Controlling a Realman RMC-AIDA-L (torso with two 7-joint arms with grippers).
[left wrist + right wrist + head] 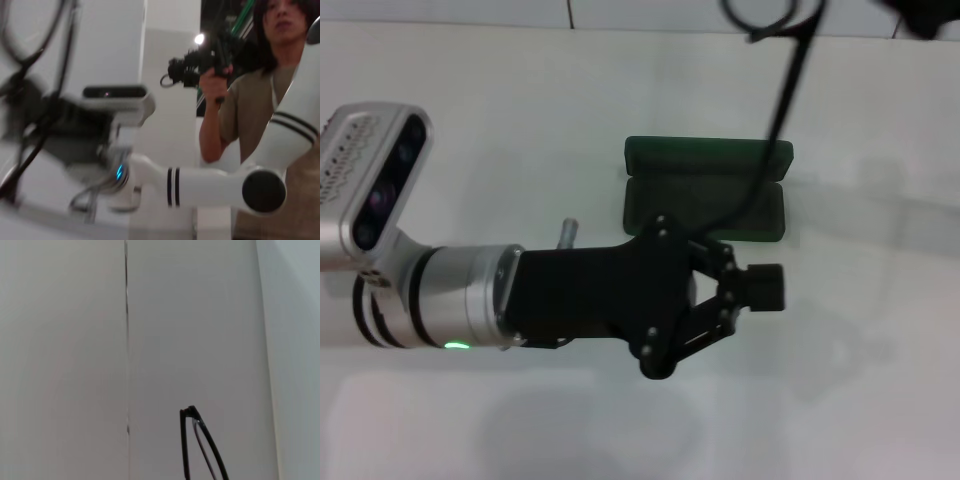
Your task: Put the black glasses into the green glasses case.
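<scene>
The green glasses case lies open on the white table, its lid folded back on the far side and its dark inside facing up. The black glasses hang in the air above it, with one long temple arm dangling down over the case. My right gripper shows only as a dark shape at the top edge and holds the glasses. The glasses also show in the right wrist view and, blurred, in the left wrist view. My left gripper hovers shut and empty just in front of the case.
The white table surrounds the case. My left forearm with its silver wrist camera reaches across the near left. In the left wrist view, a person holding a black camera rig stands beyond my white right arm.
</scene>
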